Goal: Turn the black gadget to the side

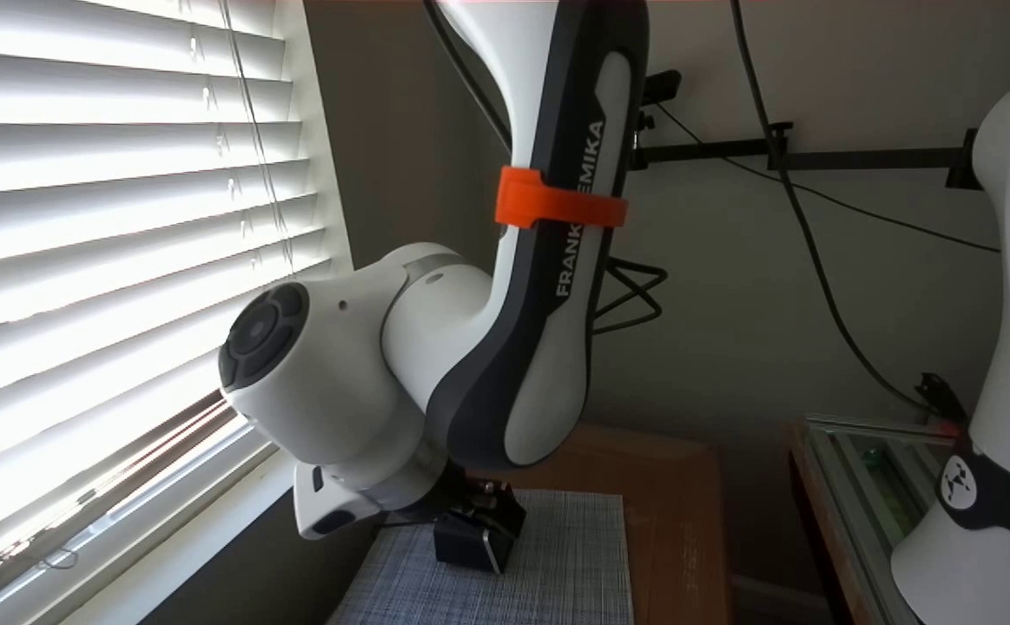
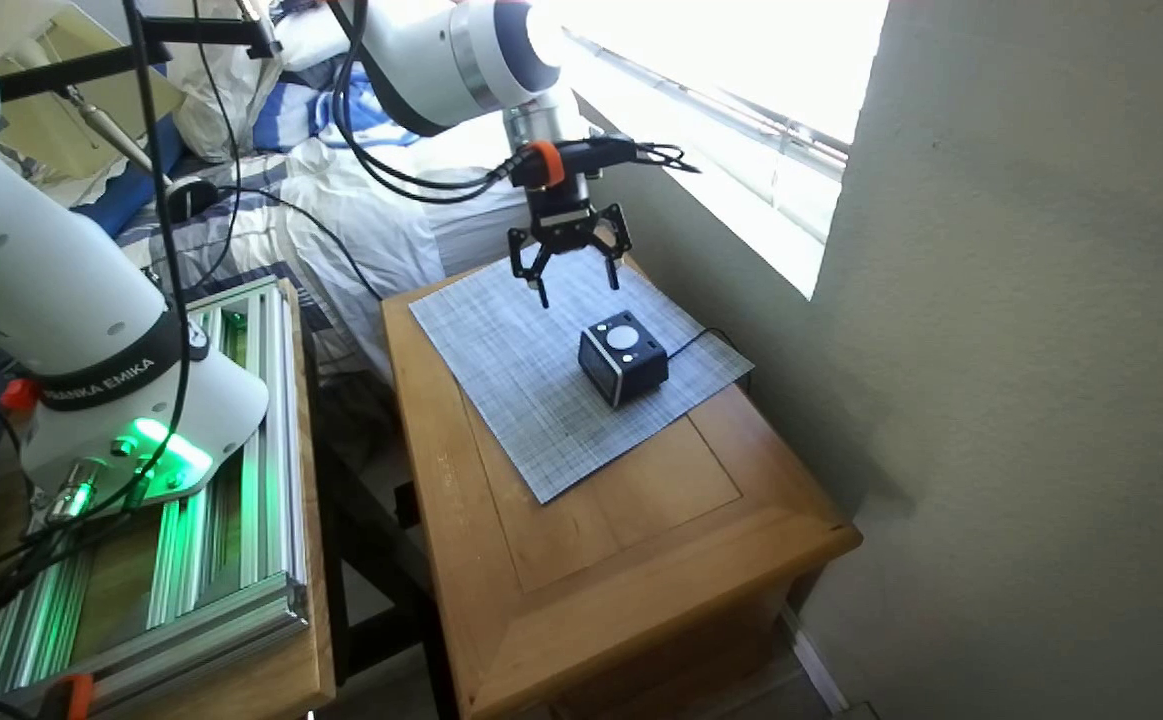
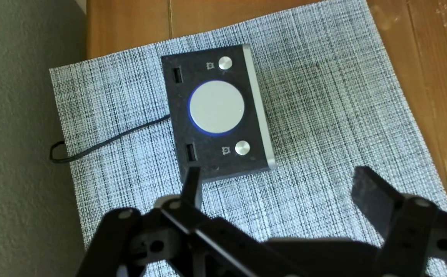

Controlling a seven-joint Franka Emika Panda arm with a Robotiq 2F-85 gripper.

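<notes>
Black alarm clock [image 3: 218,112], seen upper-centre in the wrist view, should be straddled squarely by the tool [image 2: 579,293], spread wide and empty, before being turned.

The arm [image 1: 339,382] is mostly white with charcoal panels [image 1: 480,421], FRANKA EMIKA lettering [image 1: 591,154] partly under an orange strap [image 1: 561,204], loopy black cables [image 2: 491,180], green light [image 2: 176,448] on the base [image 2: 226,400], basically all-black end effector [image 2: 578,293].
</notes>
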